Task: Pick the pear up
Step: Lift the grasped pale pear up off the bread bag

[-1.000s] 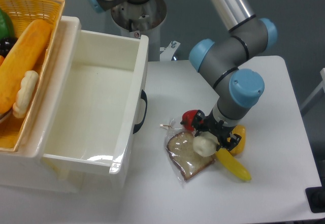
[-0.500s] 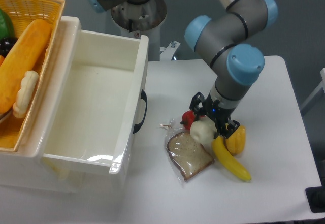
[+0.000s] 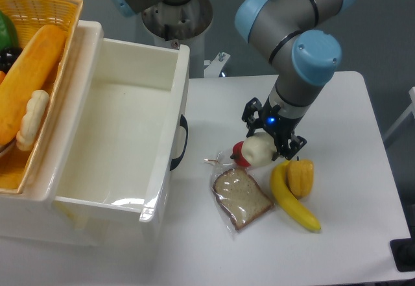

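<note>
One arm reached down over the white table [image 3: 363, 189], and its gripper [image 3: 267, 144] was closed around the pear [image 3: 259, 150], the dark fingers [image 3: 251, 113] pressing the pale, glossy fruit from either side. The pear sat just above and to the right of the bread slice [image 3: 241, 197], which lay flat in its clear wrapper on the table; whether the pear was clear of the tabletop could not be told from this view. A red fruit [image 3: 239, 154] showed just beyond the bread's upper edge, touching or nearly touching the pear's left side and partly hidden by it. To the right of the bread lay a banana [image 3: 292, 198], curving down toward the table's front edge, and a stubby yellow-orange pepper [image 3: 300, 177] stood right against the banana's upper right side, a little farther from the bread. Well to the left of the bread stood a large white bin [image 3: 123, 130], open at the top, with a dark handle [image 3: 180, 142] on the wall facing the bread. Beyond that bin, farthest from the bread, a wicker basket [image 3: 45, 7] held a long orange-yellow loaf-like item [image 3: 26, 78] and a few other foods
</note>
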